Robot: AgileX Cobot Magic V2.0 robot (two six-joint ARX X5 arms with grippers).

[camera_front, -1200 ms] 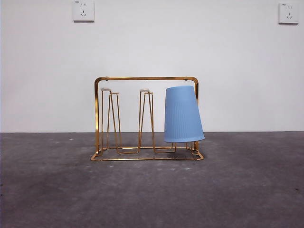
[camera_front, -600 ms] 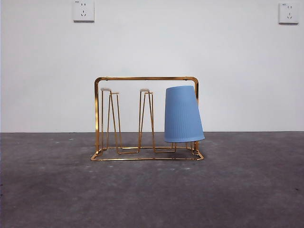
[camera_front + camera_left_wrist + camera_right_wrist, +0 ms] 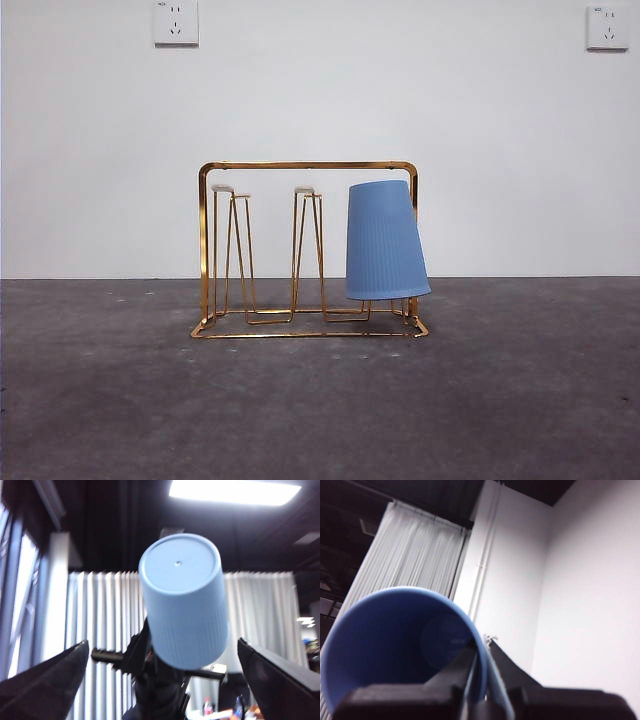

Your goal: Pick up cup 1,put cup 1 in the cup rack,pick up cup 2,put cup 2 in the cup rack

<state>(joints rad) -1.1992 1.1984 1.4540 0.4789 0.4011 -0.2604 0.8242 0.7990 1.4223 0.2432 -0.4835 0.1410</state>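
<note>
Right gripper (image 3: 480, 652) was clenched on the rim of cup 2 (image 3: 395, 645), one black jaw inside the mouth and the other against the outer wall. Its wrist camera looked straight into the blue interior. Seen from the left wrist view, that same cup (image 3: 182, 600) was a pale blue ribbed one held aloft with its flat base turned toward the camera, and the dark arm gripping it came up from beneath. Left gripper (image 3: 162, 644) grasped nothing: its two jaws stood spread wide apart, one at each side of that picture, well clear of the cup. A white pleated curtain (image 3: 100, 610) hung behind.

Neither arm showed in the front view. On the dark grey table (image 3: 320, 420) stood the cup rack (image 3: 300, 165), gold wire with an arched frame. Cup 1 (image 3: 385, 240), blue and ribbed, sat upside down over the prongs at the frame's right end in that view, tilted slightly, its mouth just above the base wires. The other two prong pairs (image 3: 232, 192) stood bare, their whitish tips showing. Two sockets (image 3: 176, 22) were set high on the white wall behind.
</note>
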